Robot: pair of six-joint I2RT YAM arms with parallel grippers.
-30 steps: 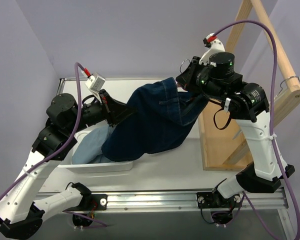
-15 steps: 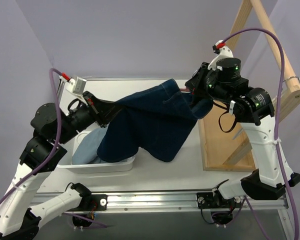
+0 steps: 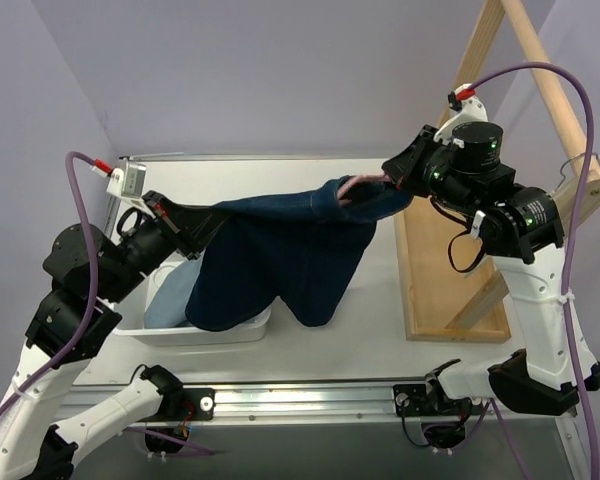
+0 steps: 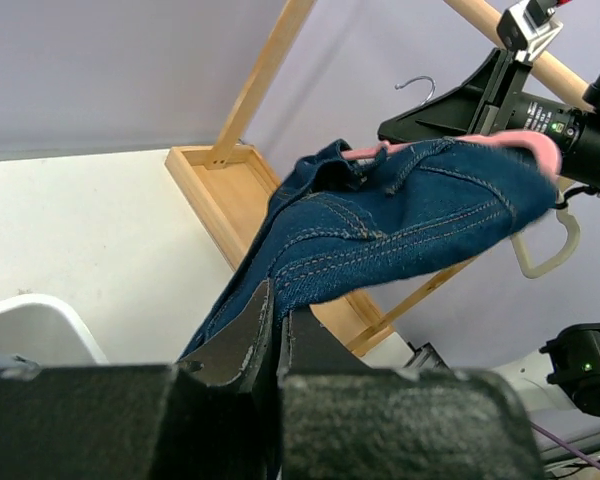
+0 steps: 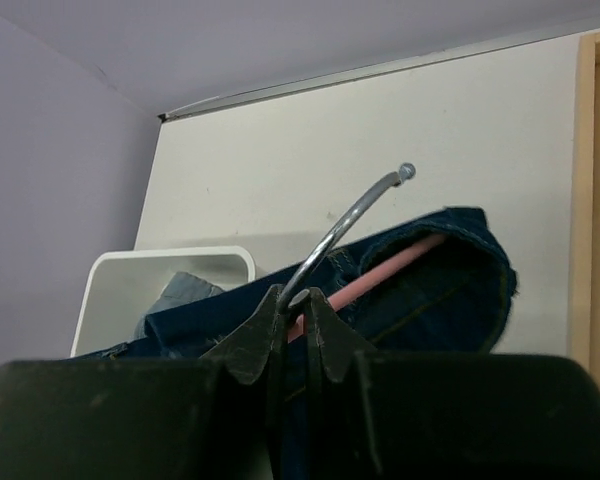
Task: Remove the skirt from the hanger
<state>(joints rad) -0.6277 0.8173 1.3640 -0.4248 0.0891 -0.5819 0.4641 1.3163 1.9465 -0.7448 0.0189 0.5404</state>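
A dark blue denim skirt (image 3: 280, 250) hangs stretched between my two grippers above the table. Its waistband still sits over one arm of a pink hanger (image 3: 358, 186), which also shows in the right wrist view (image 5: 380, 272). My left gripper (image 3: 192, 226) is shut on the skirt's left edge (image 4: 310, 265). My right gripper (image 3: 405, 168) is shut on the hanger's metal hook (image 5: 345, 230) at its base. In the left wrist view the pink hanger (image 4: 525, 143) pokes out of the skirt's far end.
A white bin (image 3: 158, 325) holding light blue cloth (image 3: 170, 295) sits below the skirt at the left. A wooden rack (image 3: 450, 290) with a slanted pole stands at the right, with another wire hook (image 3: 580, 160) on it.
My left gripper has pulled the skirt's edge further left while my right gripper moved the hanger right. The skirt is now stretched out and has slid along the hanger.
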